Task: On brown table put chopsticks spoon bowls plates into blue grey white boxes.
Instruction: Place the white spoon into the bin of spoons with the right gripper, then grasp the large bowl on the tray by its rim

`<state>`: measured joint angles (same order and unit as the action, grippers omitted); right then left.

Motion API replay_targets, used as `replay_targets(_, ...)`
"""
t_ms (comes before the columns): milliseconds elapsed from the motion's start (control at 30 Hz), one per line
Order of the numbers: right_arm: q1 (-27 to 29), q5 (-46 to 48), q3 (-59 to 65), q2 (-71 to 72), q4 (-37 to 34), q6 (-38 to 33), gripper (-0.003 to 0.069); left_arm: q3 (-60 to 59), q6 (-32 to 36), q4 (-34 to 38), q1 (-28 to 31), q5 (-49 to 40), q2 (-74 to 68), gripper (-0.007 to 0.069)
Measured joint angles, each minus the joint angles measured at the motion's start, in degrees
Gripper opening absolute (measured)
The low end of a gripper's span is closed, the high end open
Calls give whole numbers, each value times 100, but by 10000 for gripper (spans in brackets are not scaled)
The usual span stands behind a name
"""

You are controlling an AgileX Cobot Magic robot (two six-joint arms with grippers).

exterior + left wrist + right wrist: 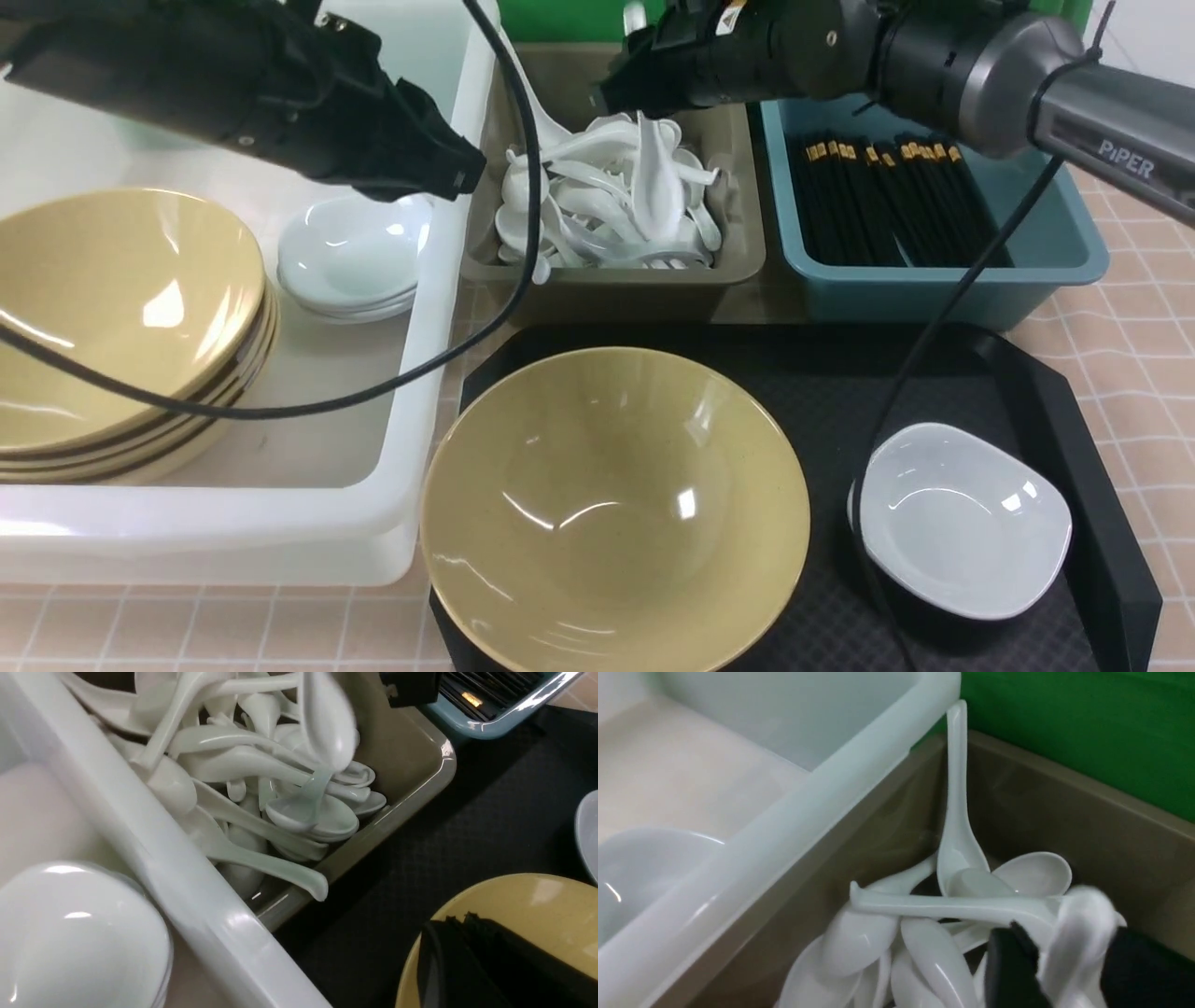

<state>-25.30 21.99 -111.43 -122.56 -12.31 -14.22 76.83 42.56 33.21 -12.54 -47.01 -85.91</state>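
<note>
Bowl point(611, 504): set on the black tray point(1055, 392) beside a white plate point(966, 518) — neither is held.
Left gripper point(453, 173): hung over the white box point(411, 411) rim; it is shut, empty.
Spoon point(658, 177): blurred, bowl-end down, above the heap in the grey box point(738, 271).
Right gripper point(1071, 970): fingers stand apart on either side of the spoon; whether it is gripped cannot be told.
Risk: the spoon could glance off the heap and be thrown over the wall.
Hidden: the grey box floor — buried.

Front view. The table point(1139, 373) I work over is peach-brown tile print with pale grid lines, bare at 3 and 7 o'clock. Green backdrop point(560, 19) at 12 o'clock, flat colour. Pale wall point(1153, 37) at 1 o'clock. Light bright, with hard white glints on glossy surfaces.
</note>
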Motion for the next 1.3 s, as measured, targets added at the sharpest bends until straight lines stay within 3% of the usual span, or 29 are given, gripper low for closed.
replay_targets(167, 124, 1910, -888, 0, 5, 66, 536, 286, -122, -143, -2, -412, -129, 8)
replay_targets(300, 164, 3586, -1552, 79, 16, -202, 556, 522, -332, -472, -142, -807, -234, 34)
replay_targets(333, 164, 4438, -1811, 170, 31, -346, 554, 606, -470, -773, -328, -927, -318, 69)
replay_targets(400, 164, 4772, -1882, 402, 43, -218, 546, 644, -644, -1139, -620, -1001, -445, 130)
replay_targets(500, 164, 4919, -1821, 696, 77, -146, 526, 667, -834, -1495, -961, -1051, -647, 211)
replay_targets(600, 84, 4956, -1275, 1460, 125, -269, 480, 852, -1421, -2176, -1554, -1189, -1152, 378)
replay_targets(700, 34, 4980, -594, 2156, 115, -481, 439, 1082, -1906, -2853, -1867, -1215, -1585, 472)
replay_targets(800, 34, 5011, 26, 2738, 128, -630, 401, 1276, -2170, -3321, -1944, -1208, -1921, 517)
replay_targets(1033, 34, 5053, 910, 3402, 311, -709, 326, 1468, -2135, -3507, -1944, -1097, -2473, 530)
replay_targets(1300, 34, 5053, 993, 3302, 362, -714, 267, 1491, -2075, -3060, -1944, -966, -2770, 493)
